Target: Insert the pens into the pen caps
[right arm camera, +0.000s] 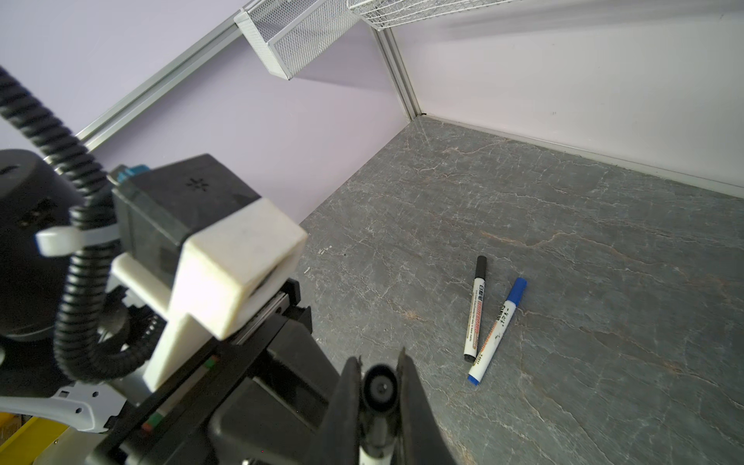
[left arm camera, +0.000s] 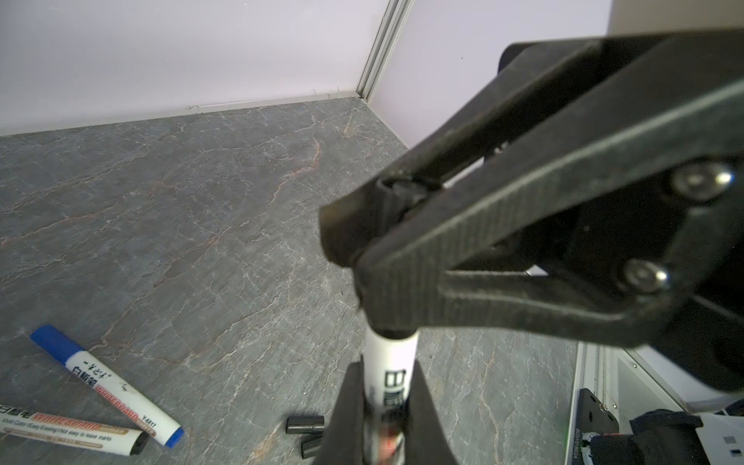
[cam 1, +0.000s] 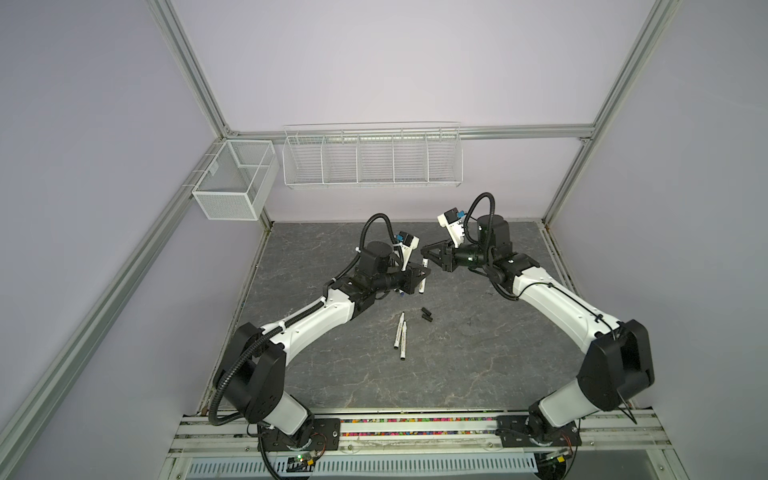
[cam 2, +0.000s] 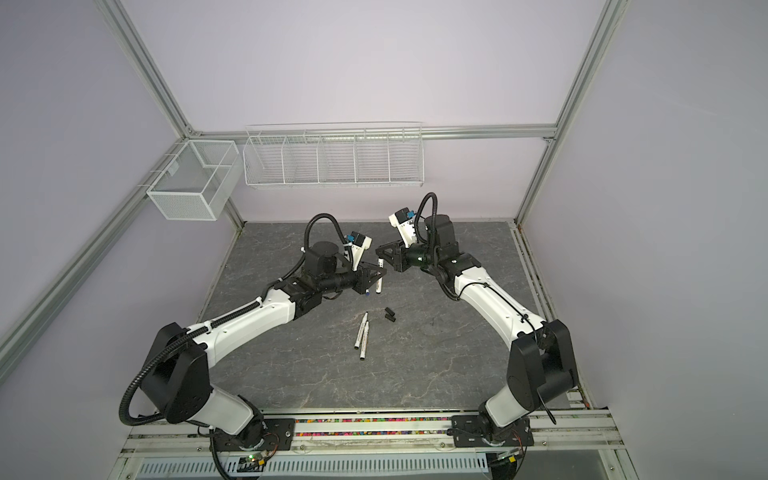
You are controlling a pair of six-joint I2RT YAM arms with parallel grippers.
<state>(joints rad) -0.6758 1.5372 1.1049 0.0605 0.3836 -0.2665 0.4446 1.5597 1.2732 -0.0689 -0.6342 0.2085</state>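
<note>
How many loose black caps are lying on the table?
2. One black cap lies mid-table on the grey table, between the two arms. The second cap lies just beside it, nearer the robot bases. Others may be hidden under the arms.

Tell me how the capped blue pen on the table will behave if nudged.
The blue pen looks round and smooth, so it would probably roll. The black pen close beside its plug end might stop a roll that way. Its straight plastic barrel likely stays stiff and light.
</note>
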